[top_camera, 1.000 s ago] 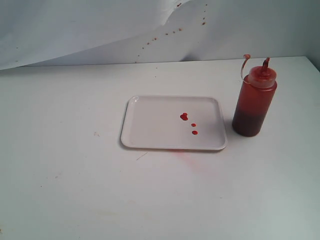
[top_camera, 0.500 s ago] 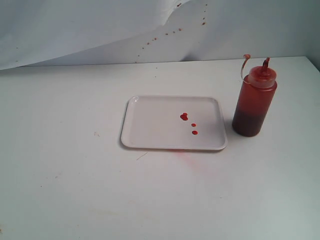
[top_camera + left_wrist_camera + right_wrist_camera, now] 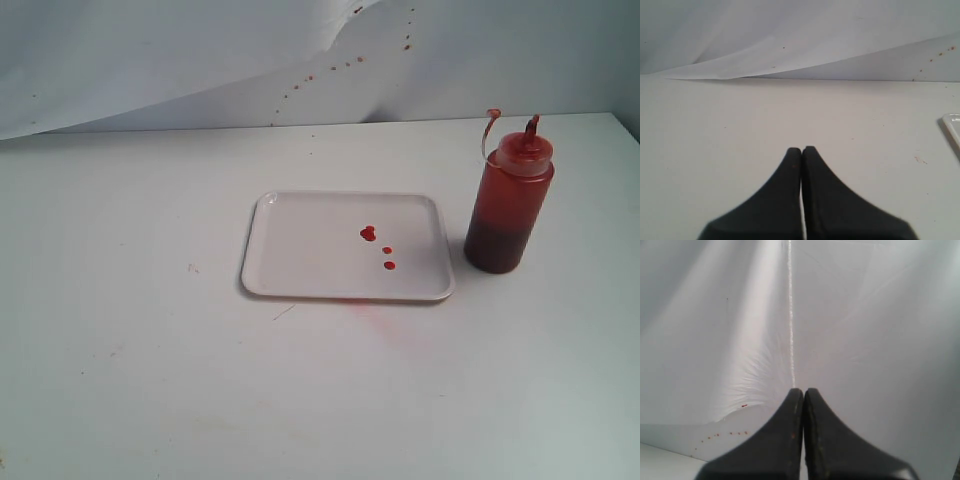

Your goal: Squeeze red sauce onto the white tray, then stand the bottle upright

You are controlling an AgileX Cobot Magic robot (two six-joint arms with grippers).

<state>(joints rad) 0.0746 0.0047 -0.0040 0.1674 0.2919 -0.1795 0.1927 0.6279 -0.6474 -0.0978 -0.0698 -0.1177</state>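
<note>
The white tray [image 3: 300,250] lies flat at the table's middle, with three small drops of red sauce [image 3: 368,234] on its right half. Just right of it the bottle [image 3: 508,200] stands upright, dark red fill in its lower part, tip cover dangling off the nozzle. Neither arm appears in the exterior view. My left gripper [image 3: 802,149] is shut with nothing in it, low over bare table, and a corner of the tray [image 3: 952,127] shows at that view's edge. My right gripper [image 3: 803,390] is also shut and holds nothing, facing the white backdrop.
A white sheet backdrop [image 3: 200,60] speckled with red spatter rises behind the table. A faint pinkish smear [image 3: 385,318] stains the table in front of the tray. The table's right edge [image 3: 630,135] runs close to the bottle.
</note>
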